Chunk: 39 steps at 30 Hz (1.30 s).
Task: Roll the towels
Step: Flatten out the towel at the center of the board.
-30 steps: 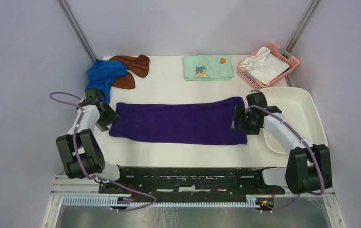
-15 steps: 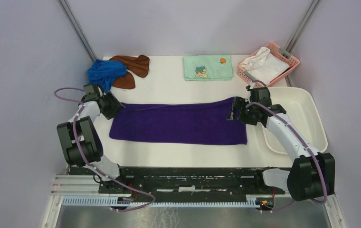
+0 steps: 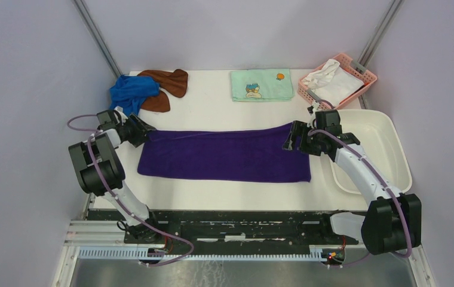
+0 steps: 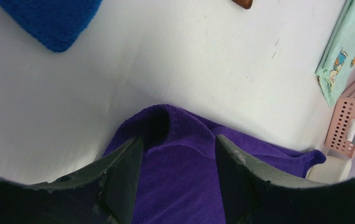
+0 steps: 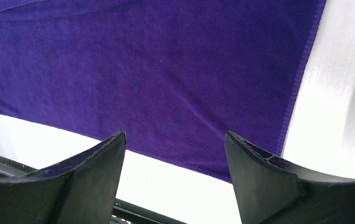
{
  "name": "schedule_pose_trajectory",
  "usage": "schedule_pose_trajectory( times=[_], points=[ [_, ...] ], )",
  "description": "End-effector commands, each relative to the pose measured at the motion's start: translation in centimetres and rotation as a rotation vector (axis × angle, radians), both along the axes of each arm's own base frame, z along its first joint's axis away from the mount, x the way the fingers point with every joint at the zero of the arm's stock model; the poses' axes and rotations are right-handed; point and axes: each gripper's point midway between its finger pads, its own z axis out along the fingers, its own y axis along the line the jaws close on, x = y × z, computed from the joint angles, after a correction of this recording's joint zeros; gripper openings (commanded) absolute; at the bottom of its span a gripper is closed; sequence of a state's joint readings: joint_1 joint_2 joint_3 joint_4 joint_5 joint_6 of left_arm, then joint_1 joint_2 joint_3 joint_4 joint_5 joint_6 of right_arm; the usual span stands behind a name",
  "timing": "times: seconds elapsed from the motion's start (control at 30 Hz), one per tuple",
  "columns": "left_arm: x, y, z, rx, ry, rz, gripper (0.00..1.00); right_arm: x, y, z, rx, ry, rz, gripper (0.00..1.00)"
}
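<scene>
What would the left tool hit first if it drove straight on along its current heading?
Probably the purple towel: its humped corner sits right ahead of the left tool, between the open jaws. Depth unclear, but nothing shows nearer.

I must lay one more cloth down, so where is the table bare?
Bare: between the brown towel and the green cartoon towel; also the near strip between the purple towel and the black rail. Crowded: around the blue towel, and by the tub and basket.
</scene>
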<state>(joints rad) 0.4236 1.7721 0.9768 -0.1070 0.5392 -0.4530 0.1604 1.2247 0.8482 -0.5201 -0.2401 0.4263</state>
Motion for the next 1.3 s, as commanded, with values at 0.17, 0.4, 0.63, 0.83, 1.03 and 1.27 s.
schedule_pose_trajectory(
  times=[0.17,0.4,0.63,0.83,1.03,1.27],
  points=[
    [1.0,-1.2,-0.2,-0.056,-0.053,-0.090,0.65,0.8,0.3,1.2,0.015,-0.075,0.023,0.86],
    [0.5,-2.3,2.0,-0.077,-0.102,-0.113,0.63,0.9,0.4,1.2,0.020,-0.073,0.021,0.85],
    [0.4,-3.1,3.1,-0.097,-0.130,-0.135,0.58,0.8,0.4,1.4,0.025,-0.076,0.023,0.85],
    [0.3,-2.9,2.0,-0.071,-0.084,-0.124,0.53,0.8,0.5,1.5,0.034,-0.080,0.021,0.85],
    [0.6,-3.0,0.5,-0.061,-0.037,-0.119,0.47,0.9,0.7,1.5,0.045,-0.087,0.018,0.85],
    [0.5,-2.7,-0.3,-0.044,-0.004,-0.104,0.28,1.0,0.6,1.7,0.044,-0.095,0.014,0.85]
  ],
)
